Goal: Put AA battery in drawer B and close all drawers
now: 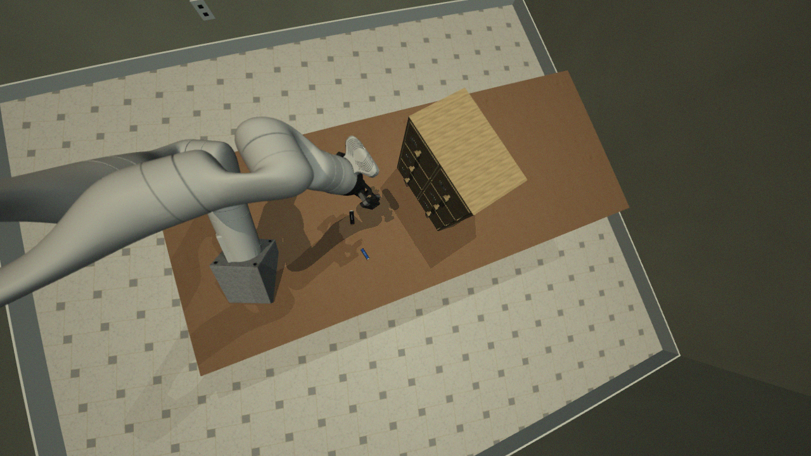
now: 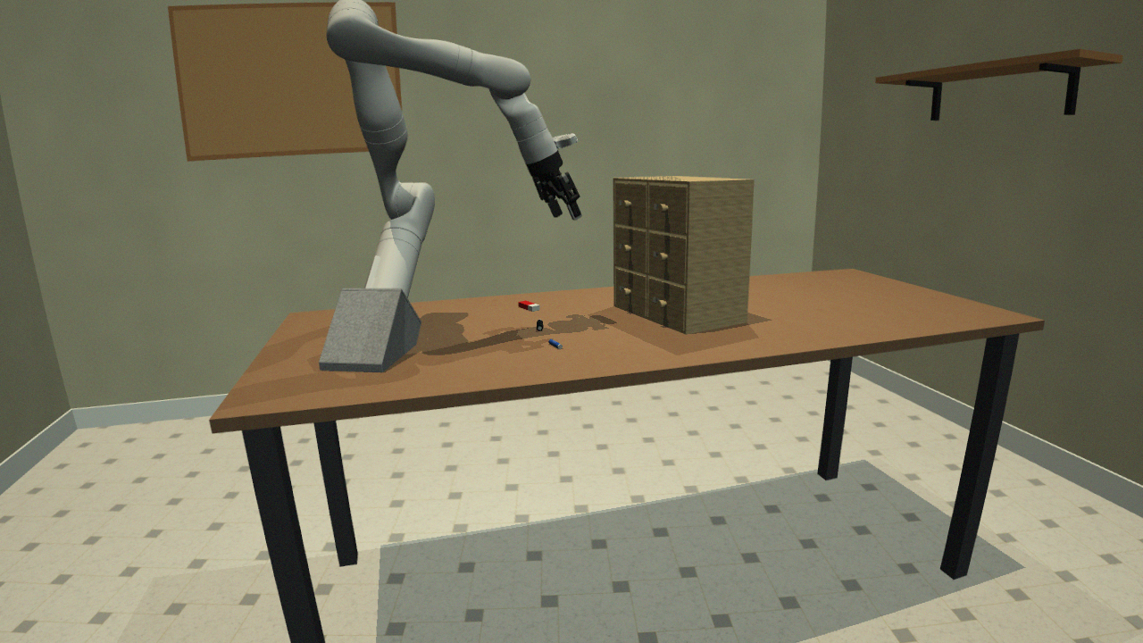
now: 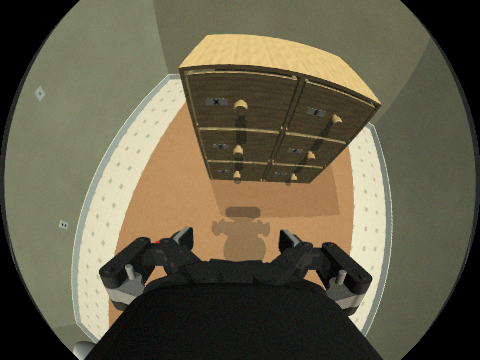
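Looking down from the top view, the hand (image 1: 368,199) hangs in the air with its fingers spread apart and nothing between them, between the arm's base and the dark drawer front of the small chest (image 1: 464,152). The AA battery (image 1: 366,254), blue, lies on the brown bench (image 1: 555,170) well apart from the chest and clear of the hand. A small black object (image 1: 351,217) lies nearer the hand's shadow.

From the exterior view, the hand (image 2: 563,199) is tilted toward the chest (image 2: 683,252), at about the height of its top row of drawers and short of touching them. All six drawers look pushed in, each with a pale knob. On the bench (image 2: 838,320) lie a red and white block (image 2: 528,304), the black object (image 2: 540,324) and the AA battery (image 2: 554,344), in a loose line running toward the front edge.

In the wrist view, the fingers stand wide, framing the chest (image 3: 274,120) ahead; its labels are too small to read.
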{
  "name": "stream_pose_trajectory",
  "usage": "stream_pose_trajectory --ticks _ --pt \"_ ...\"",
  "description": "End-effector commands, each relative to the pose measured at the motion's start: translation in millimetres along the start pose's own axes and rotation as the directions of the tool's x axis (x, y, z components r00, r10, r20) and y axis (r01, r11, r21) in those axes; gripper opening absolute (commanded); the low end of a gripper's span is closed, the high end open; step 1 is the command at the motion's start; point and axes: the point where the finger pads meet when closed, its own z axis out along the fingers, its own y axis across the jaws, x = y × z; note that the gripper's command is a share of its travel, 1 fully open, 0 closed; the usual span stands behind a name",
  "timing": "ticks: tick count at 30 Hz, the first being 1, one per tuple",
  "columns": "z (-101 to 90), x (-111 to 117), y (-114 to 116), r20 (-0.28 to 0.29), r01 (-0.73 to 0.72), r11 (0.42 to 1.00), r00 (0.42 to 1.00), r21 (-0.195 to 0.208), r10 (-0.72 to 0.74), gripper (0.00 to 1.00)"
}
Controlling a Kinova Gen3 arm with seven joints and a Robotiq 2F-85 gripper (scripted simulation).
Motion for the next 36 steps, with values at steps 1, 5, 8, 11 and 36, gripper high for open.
stream_pose_trajectory --ticks 1,5,8,11,36 --pt "3.7 -5.6 -0.7 -0.062 -0.011 1.0 0.998 0.009 0.012 1.0" --pt "8.5 -4.3 -0.7 -0.109 -0.011 1.0 0.994 0.009 0.012 1.0" --pt "15.6 -2.5 -0.7 -0.179 -0.011 1.0 0.984 0.009 0.013 1.0" --pt "22.6 -0.7 -0.7 -0.245 -0.011 1.0 0.969 0.009 0.013 1.0" --pt "58.6 8.9 -1.2 -0.568 -0.011 1.0 0.823 0.009 0.014 1.0"
